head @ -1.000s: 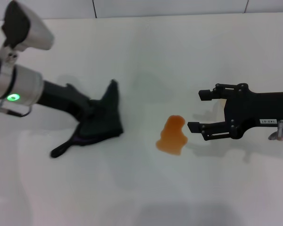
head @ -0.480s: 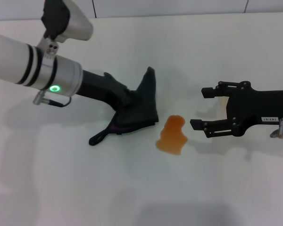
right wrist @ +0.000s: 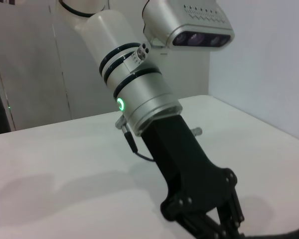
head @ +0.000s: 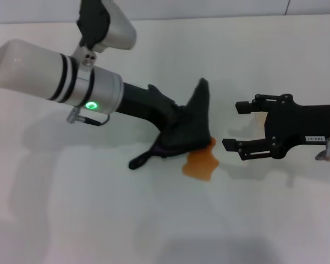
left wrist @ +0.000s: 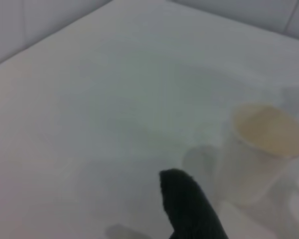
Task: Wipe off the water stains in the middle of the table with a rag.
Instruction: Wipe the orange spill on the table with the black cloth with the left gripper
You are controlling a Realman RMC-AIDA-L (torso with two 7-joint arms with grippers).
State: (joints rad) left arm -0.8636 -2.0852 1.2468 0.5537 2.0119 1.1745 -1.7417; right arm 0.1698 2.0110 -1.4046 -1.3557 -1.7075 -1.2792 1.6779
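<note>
1. The left gripper [head: 179,129] is clamped on the rag [head: 188,129], its fingers buried in the dark cloth, low over the middle of the table [head: 71,220].
2. The left arm reaches in from the robot's left, slanting down toward the centre, with a green ring lit on its silver wrist section.
3. The rag hangs from that gripper with one pointed corner sticking up and a thin tail trailing back on the tabletop toward the robot's left; its lower edge touches and covers the near-left upper part of the water stains [head: 201,164].
4. The water stains are an orange puddle in the middle of the table, mostly still uncovered, lying between the two grippers.
5. The right gripper [head: 235,127] hovers just to the right of the puddle, fingers spread apart and holding nothing, not touching the liquid.
6. The left wrist view shows the rag's raised tip [left wrist: 189,206] and, beyond it, a white paper cup [left wrist: 256,152] that the head view barely reveals behind the right gripper.
7. The right wrist view shows the left arm's wrist and the knuckles of its gripper [right wrist: 209,219] from the side; the puddle is out of that view.
</note>
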